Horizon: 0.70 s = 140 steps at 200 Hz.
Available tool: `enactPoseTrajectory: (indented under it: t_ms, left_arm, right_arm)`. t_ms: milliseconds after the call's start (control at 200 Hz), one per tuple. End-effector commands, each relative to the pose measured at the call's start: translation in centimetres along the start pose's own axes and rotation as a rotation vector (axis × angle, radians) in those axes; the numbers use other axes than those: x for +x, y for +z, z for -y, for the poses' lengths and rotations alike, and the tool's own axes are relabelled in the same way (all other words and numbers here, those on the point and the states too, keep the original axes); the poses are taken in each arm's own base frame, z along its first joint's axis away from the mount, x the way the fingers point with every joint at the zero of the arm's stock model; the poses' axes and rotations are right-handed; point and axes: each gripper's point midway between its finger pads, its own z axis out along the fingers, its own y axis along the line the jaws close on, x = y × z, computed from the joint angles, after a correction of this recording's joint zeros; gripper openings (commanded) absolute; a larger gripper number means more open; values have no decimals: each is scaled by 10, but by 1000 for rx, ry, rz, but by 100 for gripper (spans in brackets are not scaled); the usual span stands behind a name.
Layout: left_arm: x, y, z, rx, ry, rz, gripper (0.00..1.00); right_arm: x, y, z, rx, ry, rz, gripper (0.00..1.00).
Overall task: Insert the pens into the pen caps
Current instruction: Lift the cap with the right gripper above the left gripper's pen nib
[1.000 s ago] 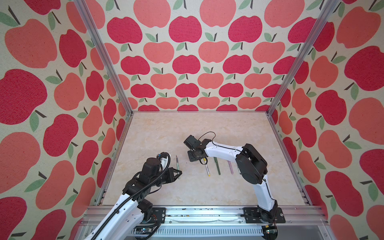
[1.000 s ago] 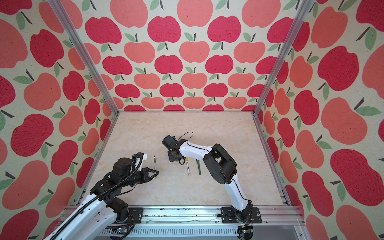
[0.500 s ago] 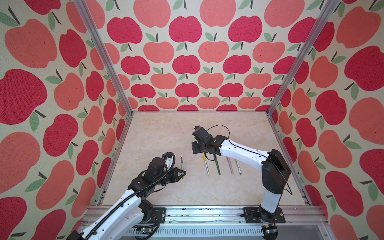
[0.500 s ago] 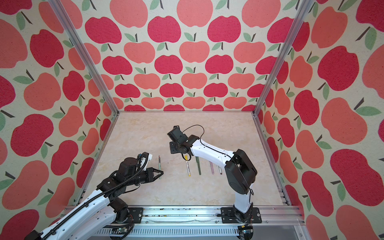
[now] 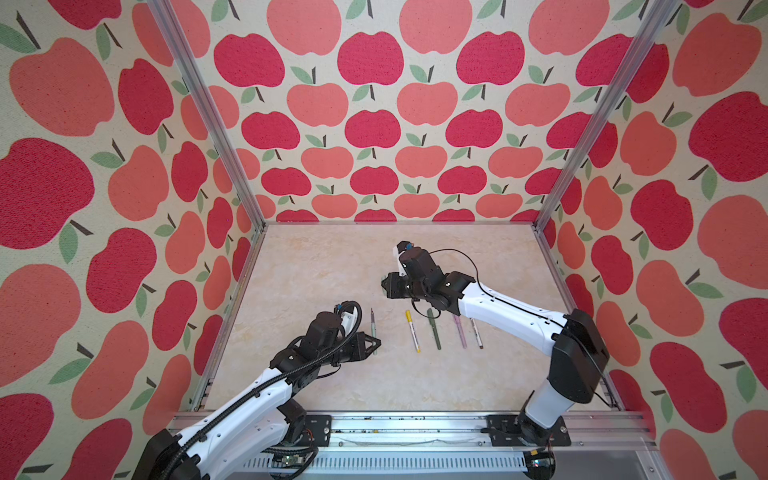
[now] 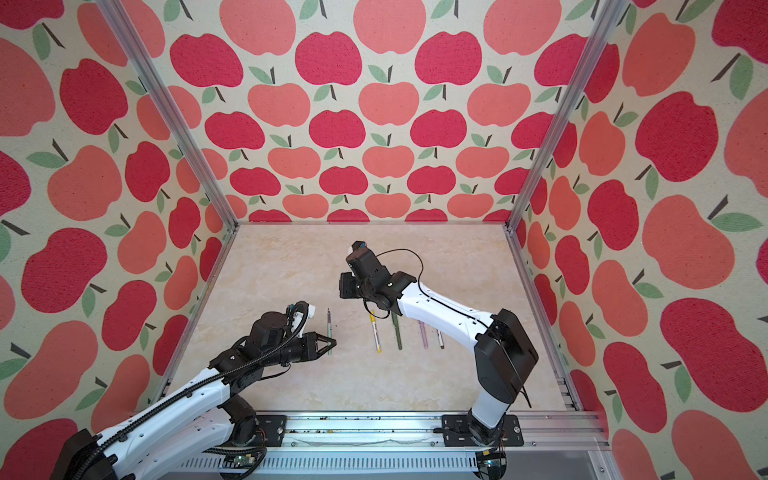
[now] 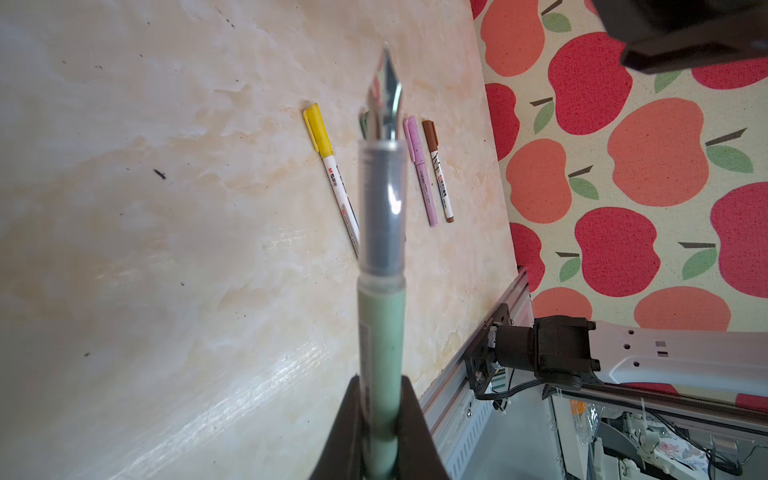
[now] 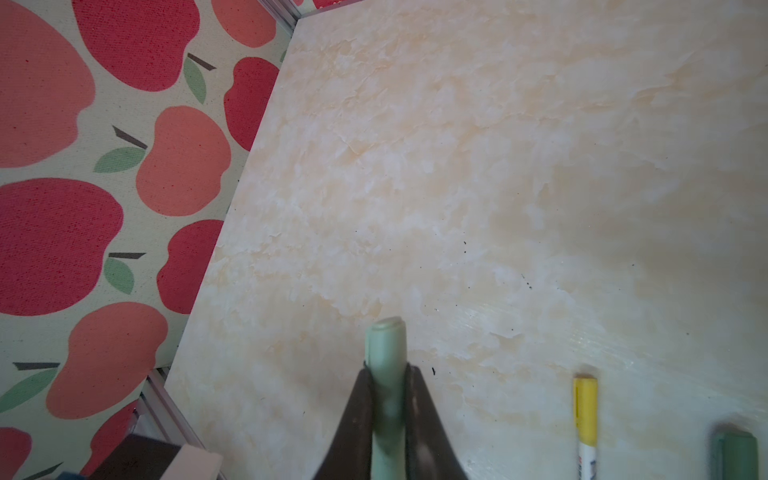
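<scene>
The left gripper (image 7: 381, 380) is squeezing the light green pen (image 7: 381, 324). The right gripper (image 8: 388, 370) is squeezing the light green cap (image 8: 386, 345). Open table (image 5: 324, 266) is stretching between them, mid-frame.

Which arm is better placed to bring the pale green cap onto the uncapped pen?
Right, probably. The right claw grips the pale green cap, held near the bare nib of the pale green pen, which the left claw grips by its tail.
</scene>
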Motion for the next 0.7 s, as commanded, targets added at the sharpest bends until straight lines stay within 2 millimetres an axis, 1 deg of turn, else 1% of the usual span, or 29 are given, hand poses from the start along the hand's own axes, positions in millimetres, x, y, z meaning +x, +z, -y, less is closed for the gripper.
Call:
enactPoseTrajectory:
  t_ms: [0,140,265,695]
  left_arm:
    - [-19,0,20,42,32,54,0]
    - [-22,2,23,48,44,58,0]
    - [-23,5,25,52,50,53,0]
    - [-25,8,24,43,54,51,0]
  right_arm:
    - [-7,-14,-14,-73,45,23,4]
    - [-4,-14,-19,-105,78,12,4]
    - [2,-10,-19,-122,103,-4,4]
    - [13,0,-23,-146,117,-46,4]
